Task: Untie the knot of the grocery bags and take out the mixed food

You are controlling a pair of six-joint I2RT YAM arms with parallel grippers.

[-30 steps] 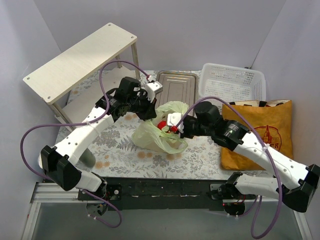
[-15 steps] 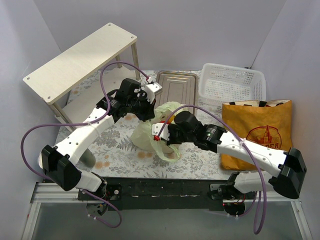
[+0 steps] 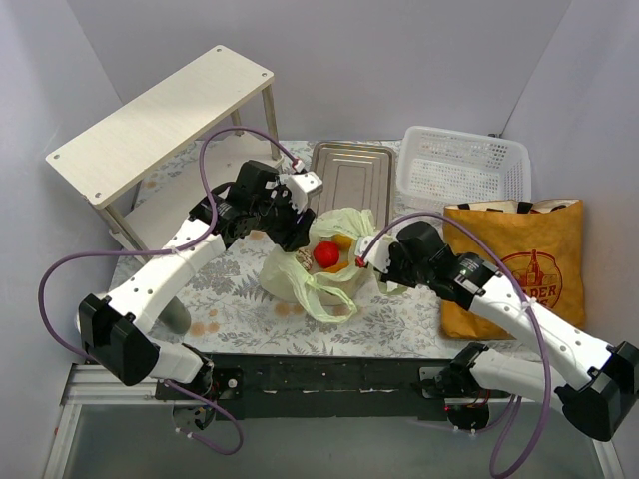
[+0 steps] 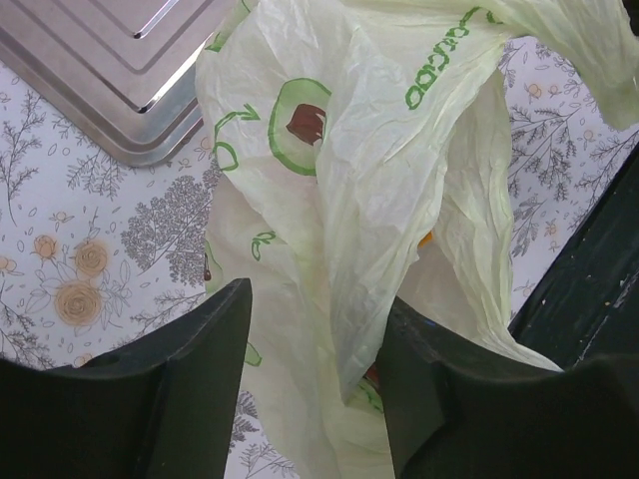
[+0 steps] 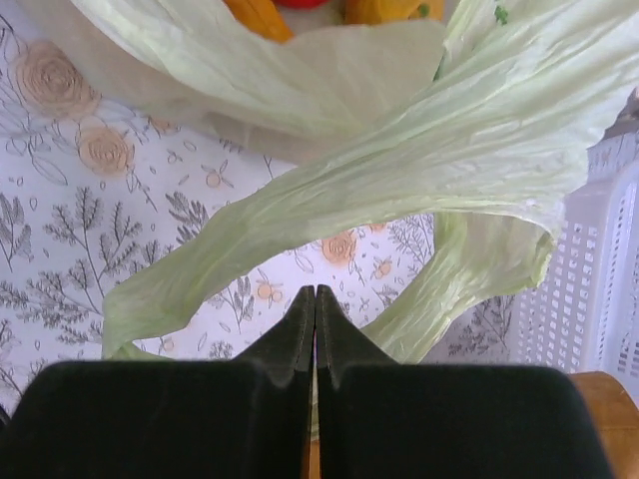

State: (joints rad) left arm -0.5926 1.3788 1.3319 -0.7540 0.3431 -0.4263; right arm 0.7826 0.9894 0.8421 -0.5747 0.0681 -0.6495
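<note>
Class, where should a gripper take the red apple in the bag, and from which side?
Probably across its widest round middle, coming down from above: the apple lies uncovered in the open mouth of the green bag. The orange sits just beyond it, so set fingers left and right.

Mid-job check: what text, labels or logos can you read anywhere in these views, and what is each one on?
"avocado" (best reading, the green letters run tilted): on the pale green bag, next to an avocado drawing.
Round red logo on the orange tote: lettering too small to read.
Nothing else readable.
</note>
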